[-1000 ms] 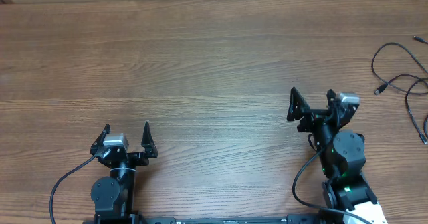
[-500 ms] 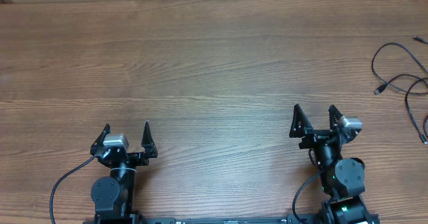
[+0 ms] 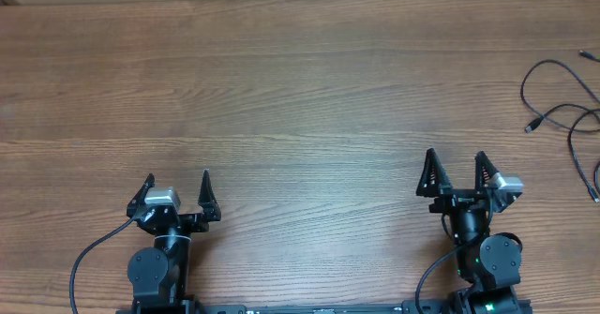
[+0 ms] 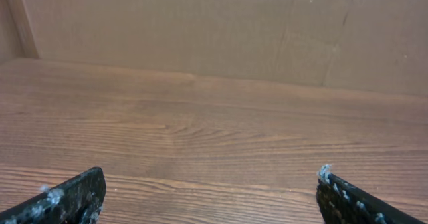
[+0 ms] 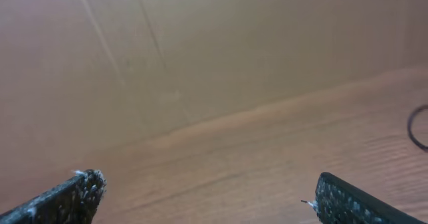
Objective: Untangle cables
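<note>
Observed left claw (image 3: 178, 177) at the near edge of the desk (image 3: 300, 89), left of centre, tips pointing toward the far edge. Found its fingers spread wide, with nothing between them. Confirmed from the left wrist view: left claw (image 4: 210, 197) parted fully, one black fingertip (image 4: 73, 197) in each lower corner, and only bare wood grain in the gap.

Observed right claw (image 3: 456, 155) at the near edge, right of centre, also pointing toward the far edge. Found it spread wide too, holding nothing. Confirmed from the right wrist view: right claw (image 5: 207, 197) parted fully, with only bare desk between the fingertips (image 5: 354, 200). Noted that view as soft and slightly blurred.

Located the cables (image 3: 565, 107) at the far right edge of the desk, partly cut off by the frame. Counted several thin black strands lying in loose curves, not bunched tight. Made out one small plug end (image 3: 531, 126) on the side nearest the desk's centre. Could not tell from overhead whether the strands cross or merely lie beside one another. Placed the cables well apart from the right claw, ahead of it and to its right, and farther still from the left claw. No contact with either claw.

Caught a short black arc of cable (image 5: 410, 125) at the right margin of the right wrist view, lying flat on the wood.

Noted a plain brown board wall (image 4: 200, 23) standing upright behind the far edge of the desk.
</note>
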Available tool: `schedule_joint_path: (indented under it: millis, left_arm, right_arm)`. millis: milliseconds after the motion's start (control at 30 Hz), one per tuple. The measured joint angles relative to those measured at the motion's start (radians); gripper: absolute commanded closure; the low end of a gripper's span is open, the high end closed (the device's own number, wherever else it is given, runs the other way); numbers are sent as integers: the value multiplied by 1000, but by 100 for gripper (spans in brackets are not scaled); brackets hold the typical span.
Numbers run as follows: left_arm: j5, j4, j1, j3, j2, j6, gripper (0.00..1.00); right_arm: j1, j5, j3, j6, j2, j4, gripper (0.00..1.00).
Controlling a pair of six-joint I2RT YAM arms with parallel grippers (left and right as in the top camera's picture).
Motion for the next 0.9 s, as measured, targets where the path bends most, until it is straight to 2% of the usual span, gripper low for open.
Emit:
schedule_joint_path:
  millis: [300,533,900]
  left_arm:
    - [0,0,0,0,0,0,0]
    - [0,0,0,0,0,0,0]
    - [0,0,0,0,0,0,0]
  right_arm:
    - [-88,-48,0,0,-171,-220,0]
    - [-130,-78,0,-8,-211,-262,0]
    - [-135,-188,0,-255,-212,-267,0]
